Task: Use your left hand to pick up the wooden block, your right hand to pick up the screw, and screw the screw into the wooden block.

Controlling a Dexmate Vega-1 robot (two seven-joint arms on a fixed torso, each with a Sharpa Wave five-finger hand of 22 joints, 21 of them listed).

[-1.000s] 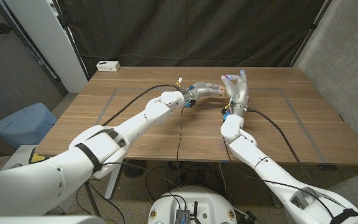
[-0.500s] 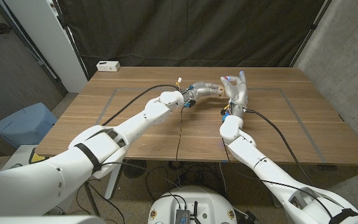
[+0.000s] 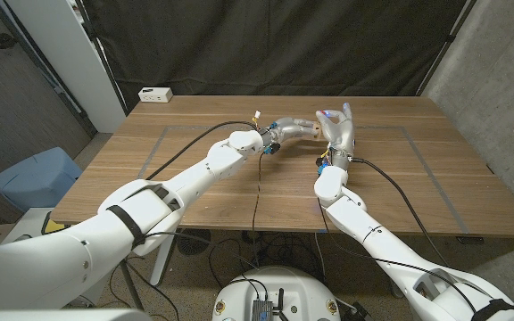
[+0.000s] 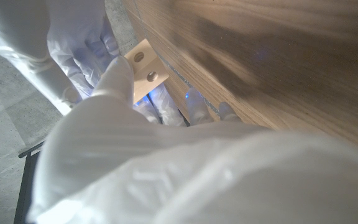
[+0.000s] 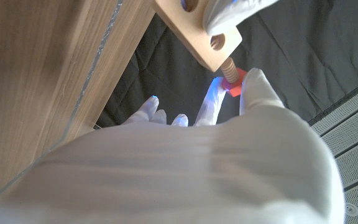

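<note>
My left hand (image 3: pixel 284 132) holds a light wooden block (image 3: pixel 310 129) with holes above the far middle of the table; the block (image 4: pixel 144 69) is gripped between its fingers. My right hand (image 3: pixel 335 129) stands just right of it, fingers up. In the right wrist view the screw (image 5: pixel 232 78), with a wooden threaded shank and a red head, sits partly in the end of the block (image 5: pixel 197 31), and my right hand's (image 5: pixel 229 118) thumb and a finger pinch the red head.
A white box (image 3: pixel 155 94) lies at the table's (image 3: pixel 194 169) far left corner. Black cables (image 3: pixel 261 178) run along both arms across the tabletop. A dark curtain hangs behind the table; a blue bin (image 3: pixel 34 178) stands on the floor to the left.
My right hand's fingers are still around the screw head. The left hand and the block stay where they were.
</note>
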